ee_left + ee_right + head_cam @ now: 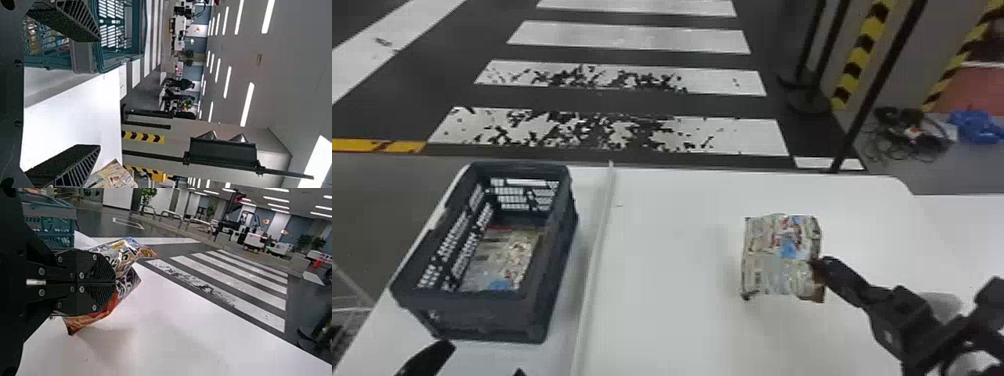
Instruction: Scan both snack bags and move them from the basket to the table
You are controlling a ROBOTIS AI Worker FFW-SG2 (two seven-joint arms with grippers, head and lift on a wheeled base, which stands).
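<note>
While a dark grey floor with worn white crosswalk stripes (722,135) spreads out beyond the work area, yellow-and-black striped bands (863,42) stand at the far right by thin black poles (879,82). Long white ceiling lights (247,103) show in the left wrist view.

Smooth white table (672,280) across the front — a narrow raised white strip (599,240) runs along it, front to back. Dark blue-grey plastic basket (482,320), open top, slotted walls, sits upright on the table, left of the strip. One printed snack bag, beige and grey with a blue patch (504,255), lies inside on the basket floor.

Other snack bag, crinkled, multicoloured foil with a blue patch (782,257), is over the table, right of the strip, well apart from the basket. Black right gripper (819,265) has its two fingers closed on this bag, at its right edge — most of the bag sticks out past the fingertips. Black left gripper (484,358) is near the basket's front end, fingers wide apart.
</note>
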